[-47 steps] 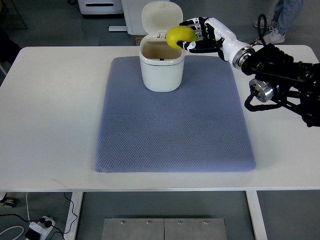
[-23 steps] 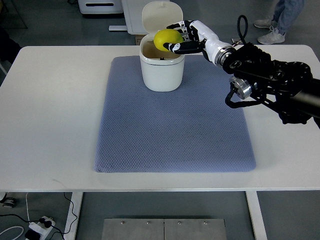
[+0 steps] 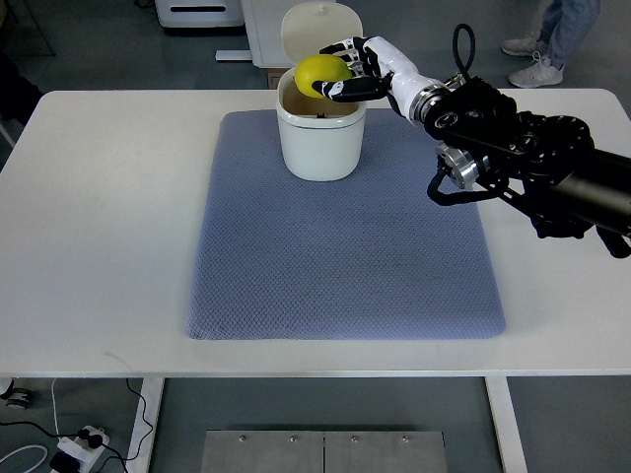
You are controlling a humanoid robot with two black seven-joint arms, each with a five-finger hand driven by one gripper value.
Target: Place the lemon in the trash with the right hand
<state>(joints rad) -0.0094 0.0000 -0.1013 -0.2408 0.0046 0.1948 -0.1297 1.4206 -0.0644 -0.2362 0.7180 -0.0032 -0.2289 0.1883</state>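
Observation:
A yellow lemon hangs over the open mouth of a small white trash bin whose lid stands flipped up behind it. My right hand reaches in from the right, fingers curled around the lemon. The bin stands at the far edge of a blue-grey mat. The left arm is out of the picture.
The mat lies on a white table. Beyond the table's far edge are white equipment and a person's legs and shoes at the top right. Cables and a power strip lie on the floor below the near edge.
My right arm has carried the lemon leftward, from beside the bin's right rim to above its opening. The forearm has swung further in over the table.

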